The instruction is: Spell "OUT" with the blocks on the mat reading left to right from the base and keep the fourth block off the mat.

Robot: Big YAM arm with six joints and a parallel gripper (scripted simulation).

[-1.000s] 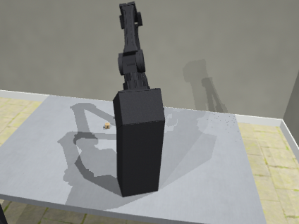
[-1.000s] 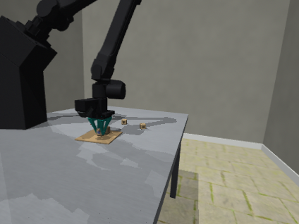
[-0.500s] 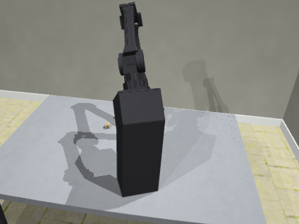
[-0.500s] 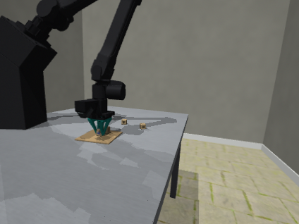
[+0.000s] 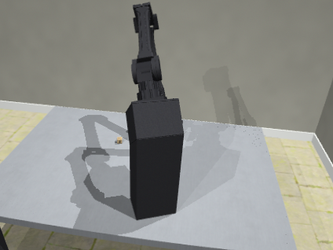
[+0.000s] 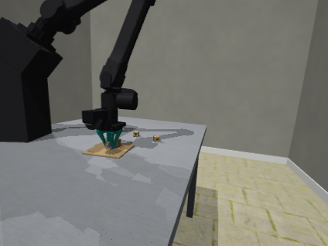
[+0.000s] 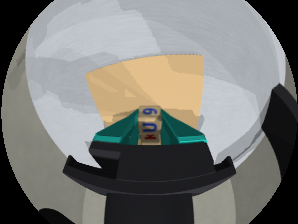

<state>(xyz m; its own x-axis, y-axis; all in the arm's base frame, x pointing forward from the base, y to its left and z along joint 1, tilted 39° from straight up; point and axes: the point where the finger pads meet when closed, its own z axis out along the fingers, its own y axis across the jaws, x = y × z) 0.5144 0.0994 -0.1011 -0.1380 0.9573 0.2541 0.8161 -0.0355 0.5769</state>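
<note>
The gripper (image 7: pixel 150 129) is closed on a U block (image 7: pixel 150 127), low over the mat (image 6: pixel 101 151) beside the arm's base. If released while still tilted or lifted, the block could tumble. Two blocks (image 6: pixel 135 133) (image 6: pixel 156 138) remain near the table's far edge.

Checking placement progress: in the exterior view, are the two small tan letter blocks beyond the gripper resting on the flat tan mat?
No, both small tan blocks sit on the grey table, beyond the tan mat.
</note>
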